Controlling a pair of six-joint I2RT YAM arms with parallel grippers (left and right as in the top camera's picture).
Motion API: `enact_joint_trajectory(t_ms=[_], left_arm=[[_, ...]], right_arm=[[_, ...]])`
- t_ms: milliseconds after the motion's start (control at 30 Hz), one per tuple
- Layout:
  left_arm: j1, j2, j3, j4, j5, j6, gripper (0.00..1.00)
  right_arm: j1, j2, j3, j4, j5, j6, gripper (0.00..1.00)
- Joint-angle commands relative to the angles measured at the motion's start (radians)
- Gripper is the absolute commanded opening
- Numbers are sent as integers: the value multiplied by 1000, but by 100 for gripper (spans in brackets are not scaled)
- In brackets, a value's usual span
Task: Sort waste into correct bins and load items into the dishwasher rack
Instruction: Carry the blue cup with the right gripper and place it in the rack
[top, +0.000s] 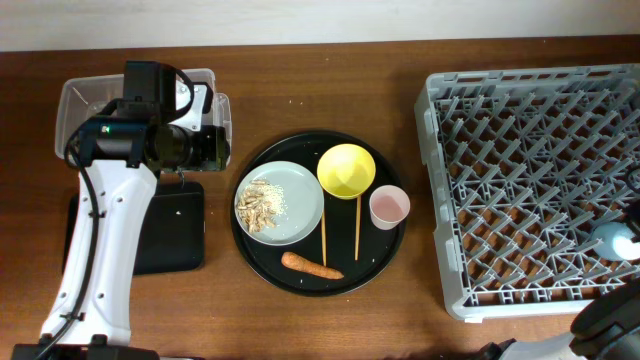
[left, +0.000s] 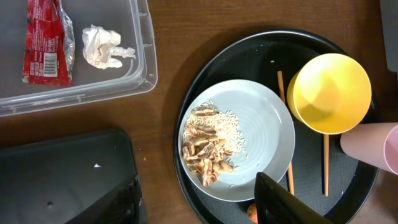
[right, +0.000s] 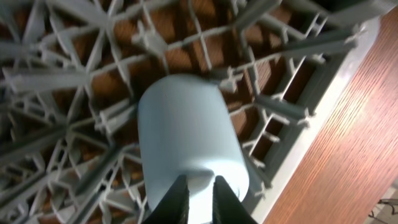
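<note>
A red snack wrapper (left: 43, 43) and a crumpled white tissue (left: 106, 48) lie in the clear tub (top: 75, 100). The flat black tray (top: 180, 235) sits below it. My left gripper (left: 199, 210) is open and empty, above the table between the black tray and the grey plate (top: 300, 205). The plate holds beige scraps (left: 205, 149). A yellow bowl (top: 346, 170), pink cup (top: 389, 207), two chopsticks (top: 323, 235) and a carrot (top: 310, 265) are nearby. My right gripper (right: 200, 199) is at the blue cup (right: 186, 130) in the grey rack (top: 520, 130), near its right edge.
The plate, bowl, pink cup, chopsticks and carrot all rest on a large round black tray (top: 262, 265) mid-table. The left arm's white link (top: 100, 260) lies across the black tray's left side. The rack fills the table's right side.
</note>
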Motion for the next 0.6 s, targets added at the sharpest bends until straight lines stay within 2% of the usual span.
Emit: enact_joint_trajectory(t_ms=[0,100,200,333,567], left_arm=[[5,-10,11,-8,-7,-3,58],[6,-10,11,-16,-7,-3,58],[6,-10,11,-17,-7,-3,57],[6,-10,11,-24,-7,-3,58],[6,-10,11,-25,-7,-3,58]], right_arm=[[-5,12,28,26,42,28,20],[-5,12,122,-10,16,46,21],[-3,9,212,-137,-69,45,21],[-3,-7,208,-281,-38,15,20],[-5,-6,17,-110,-17,20,16]])
